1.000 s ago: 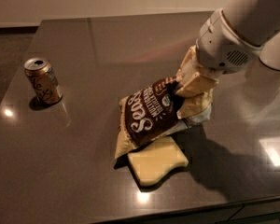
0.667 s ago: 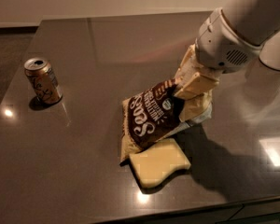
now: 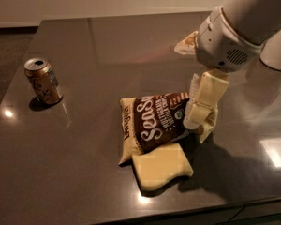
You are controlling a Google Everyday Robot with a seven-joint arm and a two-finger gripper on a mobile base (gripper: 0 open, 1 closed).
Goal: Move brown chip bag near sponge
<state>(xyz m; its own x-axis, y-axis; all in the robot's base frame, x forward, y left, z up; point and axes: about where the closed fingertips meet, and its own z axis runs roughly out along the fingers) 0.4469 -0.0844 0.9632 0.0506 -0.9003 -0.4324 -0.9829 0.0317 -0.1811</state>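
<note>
The brown chip bag lies on the dark table, its lower edge resting on the top of the pale yellow sponge. The sponge lies flat just in front of the bag, touching it. My gripper comes down from the upper right and sits at the bag's right end. It is open above that edge of the bag, with the near finger covering the bag's corner.
A tan soda can stands upright at the left of the table. The table's front edge runs close below the sponge. My white arm housing hangs over the right part of the table.
The bag has come down from a tilted, lifted pose and moved slightly right. It now lies flatter, resting on the sponge's top edge. The gripper stayed at about the same height.
</note>
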